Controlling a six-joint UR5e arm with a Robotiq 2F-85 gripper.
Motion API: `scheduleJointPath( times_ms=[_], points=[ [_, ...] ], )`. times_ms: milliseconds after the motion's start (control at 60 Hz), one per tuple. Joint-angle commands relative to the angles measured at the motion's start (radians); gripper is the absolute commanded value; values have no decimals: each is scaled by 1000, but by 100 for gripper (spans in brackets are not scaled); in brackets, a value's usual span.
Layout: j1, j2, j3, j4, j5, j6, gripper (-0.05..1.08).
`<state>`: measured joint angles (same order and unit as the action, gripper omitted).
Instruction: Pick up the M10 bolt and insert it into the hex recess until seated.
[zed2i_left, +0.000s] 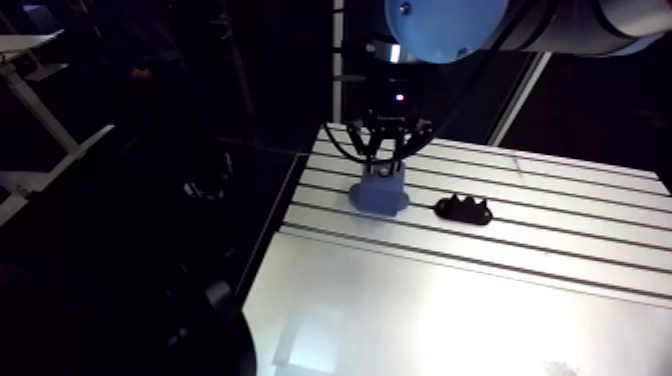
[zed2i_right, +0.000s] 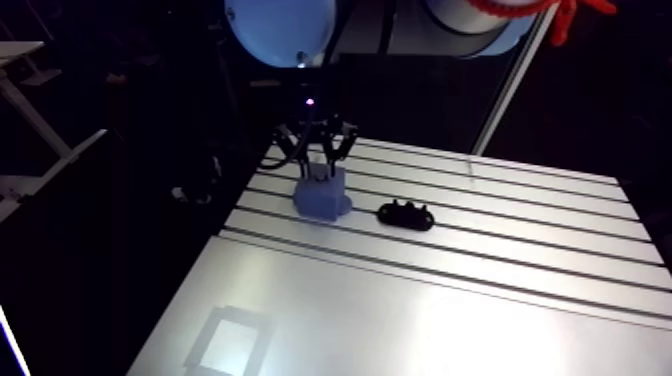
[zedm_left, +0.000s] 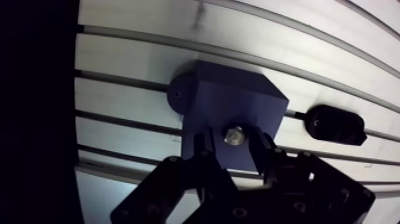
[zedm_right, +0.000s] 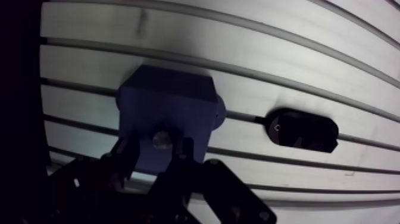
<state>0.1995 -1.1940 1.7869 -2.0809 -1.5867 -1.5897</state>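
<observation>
A blue block (zedm_left: 235, 98) stands on the slotted table (zed2i_left: 450, 300), with a round flange on each of two opposite sides. The M10 bolt (zedm_left: 234, 135) stands in the block's top, its metal end pointing up at the wrist camera. My gripper (zedm_left: 234, 149) hangs straight over the block (zed2i_left: 380, 190). Its fingers (zedm_left: 202, 149) are on either side of the bolt, with a narrow gap on each side and no visible contact. The jaws are open.
A black ridged part (zedm_left: 336, 125) lies on the table beside the block, a short way to its right in the arm view (zed2i_left: 463, 209). The table's left edge (zed2i_left: 290, 200) runs close to the block. T-slots cross the far half of the table.
</observation>
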Motion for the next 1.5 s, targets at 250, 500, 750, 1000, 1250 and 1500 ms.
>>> scheduleJointPath(
  times_ms=[250, 500, 750, 1000, 1250, 1500],
  points=[
    [-6, 0, 1, 0, 0, 0, 57],
    [-8, 0, -1, 0, 0, -2, 58],
    [-7, 0, 1, 0, 1, -5, 59],
    [-8, 0, -1, 0, 1, -5, 61],
    [-6, 0, -1, 0, 1, -5, 62],
    [-6, 0, 1, 1, 1, -5, 63]
  ],
)
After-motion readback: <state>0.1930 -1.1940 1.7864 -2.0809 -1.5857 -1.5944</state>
